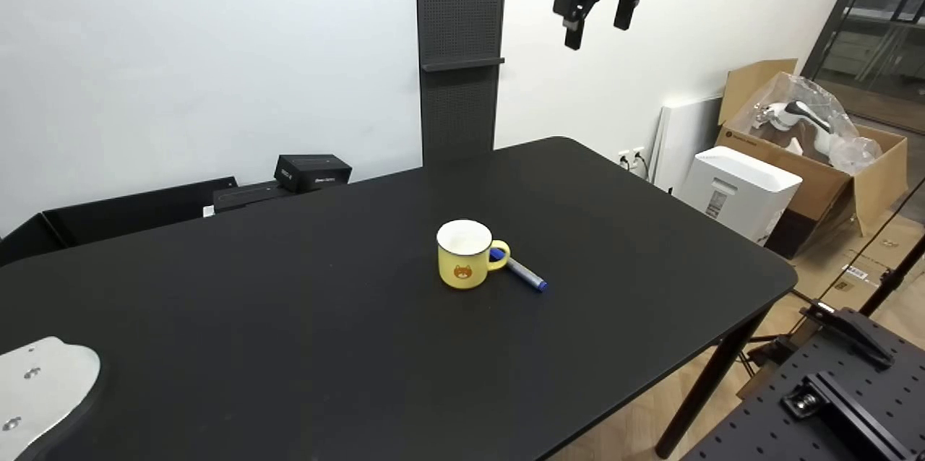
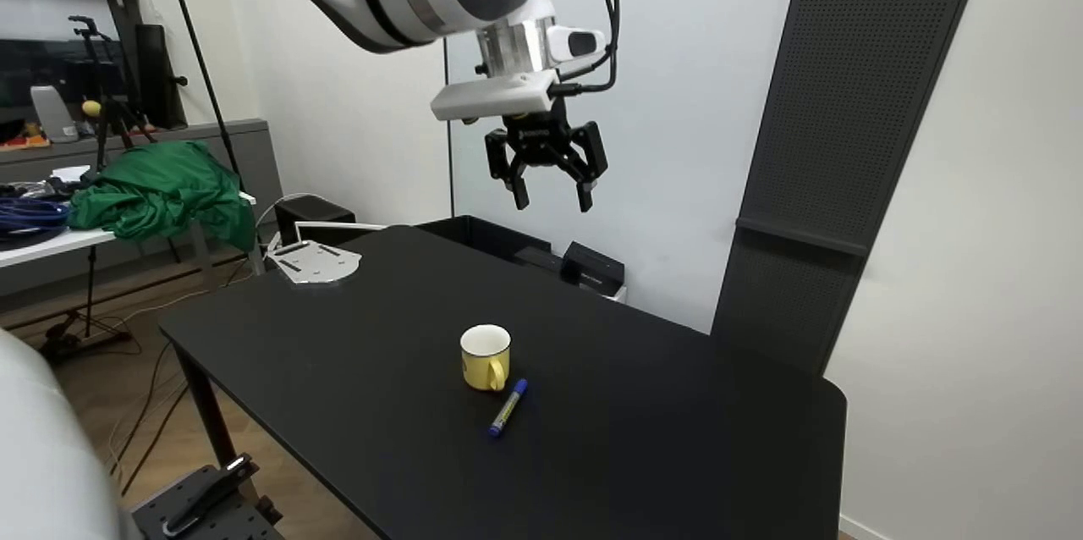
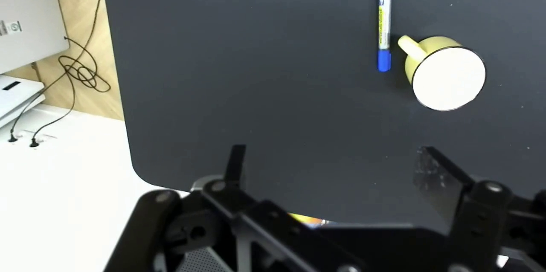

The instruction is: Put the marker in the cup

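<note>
The marker lies flat on the black table. It has a pale barrel with blue ends, and it also shows in an exterior view and the wrist view. The yellow cup stands upright beside it, white inside, its handle towards the marker. It also shows in an exterior view and the wrist view. In an exterior view the handle partly covers the marker. My gripper is open with nothing between its fingers, high above the table; it also shows in an exterior view and the wrist view.
The black table carries a white metal plate at one end. Black boxes stand behind the table by the wall. A white appliance and an open cardboard box stand on the floor beyond the table.
</note>
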`<state>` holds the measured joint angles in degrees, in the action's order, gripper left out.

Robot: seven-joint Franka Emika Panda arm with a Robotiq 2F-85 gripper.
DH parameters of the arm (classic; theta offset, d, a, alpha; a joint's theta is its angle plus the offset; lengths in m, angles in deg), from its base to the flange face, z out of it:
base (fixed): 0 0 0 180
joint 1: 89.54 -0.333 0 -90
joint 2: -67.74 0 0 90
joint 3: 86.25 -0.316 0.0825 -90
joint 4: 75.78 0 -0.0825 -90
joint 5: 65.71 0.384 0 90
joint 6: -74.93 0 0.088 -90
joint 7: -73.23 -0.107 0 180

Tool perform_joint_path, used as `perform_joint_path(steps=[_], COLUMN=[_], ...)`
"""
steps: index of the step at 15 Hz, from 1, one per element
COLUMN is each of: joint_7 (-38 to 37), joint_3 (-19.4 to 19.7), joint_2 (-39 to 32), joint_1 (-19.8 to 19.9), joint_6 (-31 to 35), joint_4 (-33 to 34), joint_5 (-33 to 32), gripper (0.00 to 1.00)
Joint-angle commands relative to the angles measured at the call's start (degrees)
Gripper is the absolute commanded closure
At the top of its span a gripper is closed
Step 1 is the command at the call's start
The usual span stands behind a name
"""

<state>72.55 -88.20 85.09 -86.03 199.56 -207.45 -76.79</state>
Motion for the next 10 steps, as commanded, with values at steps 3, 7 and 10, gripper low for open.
perform_joint_path(steps=[3,7,10], joint_7=[-0.1,-0.9,-1.9], joint_3=[0.9,0.7,0.1], joint_2=[-3.9,-5.0,-6.1], joint_1=[-0.8,-1.0,-1.3], joint_6=[0.3,2.0,7.1], joint_4=[1.0,0.8,-2.1], joint_5=[0.6,0.5,-0.6], gripper=[0.00,0.00,0.00])
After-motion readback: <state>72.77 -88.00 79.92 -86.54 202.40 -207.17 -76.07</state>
